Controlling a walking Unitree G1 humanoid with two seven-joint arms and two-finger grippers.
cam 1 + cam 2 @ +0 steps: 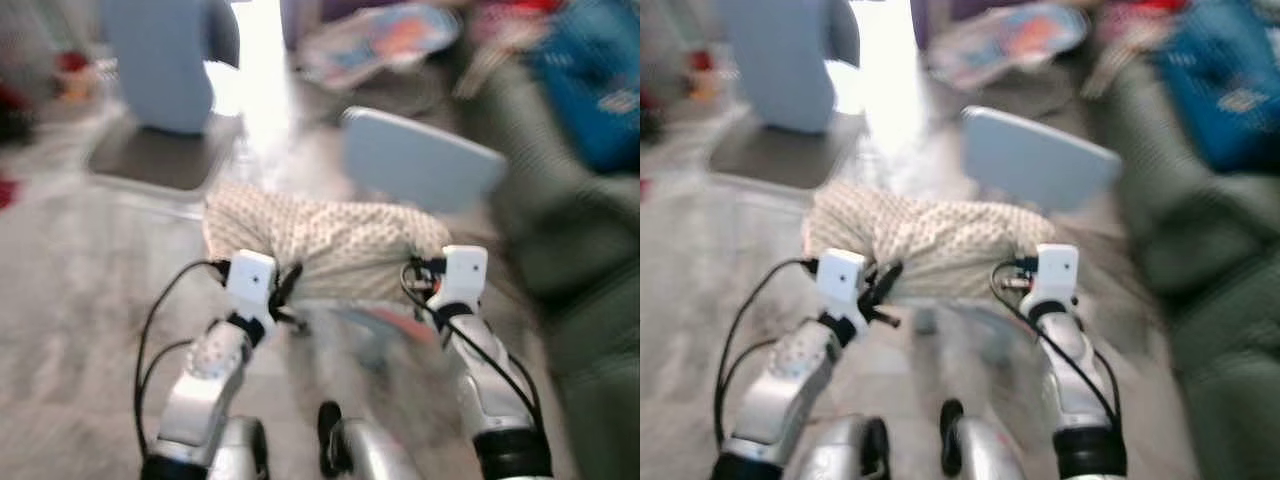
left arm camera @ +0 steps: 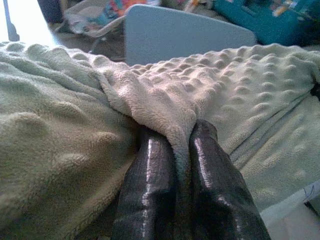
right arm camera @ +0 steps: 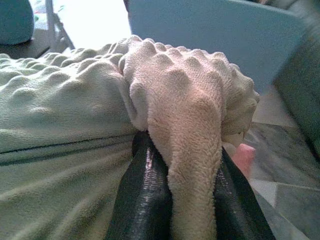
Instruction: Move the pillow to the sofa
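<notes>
Pillow (image 1: 325,245): centre of head frames, held up between my two arms, off the floor; cream w/ small dots, bumpy fleece up close. Head views were blurred.
Left gripper (image 2: 182,150): at pillow's left end, lower left-centre of head frame. My fingers (image 2: 150,185) were nearly closed, a fold of fleece pinched between them.
Right gripper (image 3: 192,165): at pillow's right end, lower right-centre of head frame. My fingers (image 3: 142,200) stood a bit apart, a thick bunched corner of pillow clamped between them.
Arms: both silver, reached fwd from bottom edge, black cables looped beside each wrist.
Sofa (image 1: 590,260): grey-green, along right side of frame, just right of the pillow's right end; pillow not on it yet.
Panel (image 1: 420,160): pale blue, flat, rounded corners, just above/behind pillow, centre-right; exact object I couldn't tell.
Blue thing (image 1: 595,80): upper right, atop sofa, too blurred to ID.
Chair-like shape (image 1: 160,60): pale blue, upper left, on a dark base.
Clutter (image 1: 385,40): colourful, top centre, blurred.
Floor (image 1: 70,300): light grey, left side.
</notes>
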